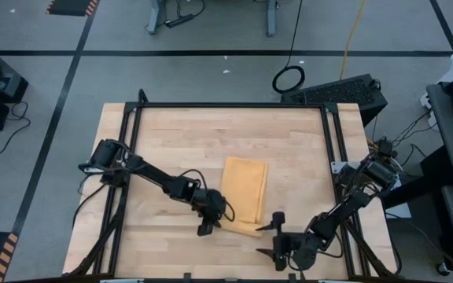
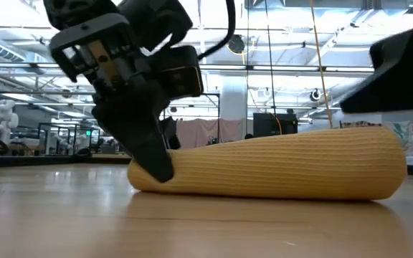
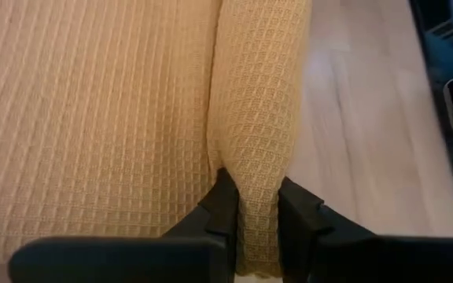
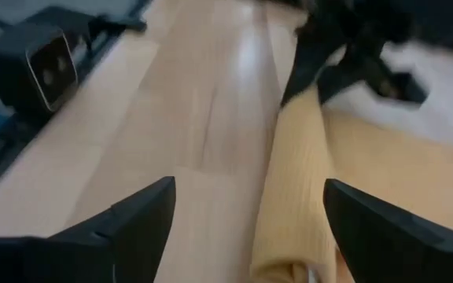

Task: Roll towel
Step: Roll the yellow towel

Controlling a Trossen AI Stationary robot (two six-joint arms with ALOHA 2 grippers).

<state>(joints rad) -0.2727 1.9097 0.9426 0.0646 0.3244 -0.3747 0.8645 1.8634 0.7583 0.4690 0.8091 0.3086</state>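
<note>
The towel [image 1: 244,189] lies on the wooden surface [image 1: 171,141], its near edge rolled. The left gripper [image 3: 250,206] pinches one end of that roll. The right gripper [image 4: 246,206] has its jaws spread wide at the other end.

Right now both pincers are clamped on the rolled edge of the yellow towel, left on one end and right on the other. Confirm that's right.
Not quite. The left pincer is clamped on the rolled edge of the towel, as the left wrist view shows. The right pincer is not: in the right wrist view its fingers stand wide open, straddling the other end of the roll without gripping it.
</note>
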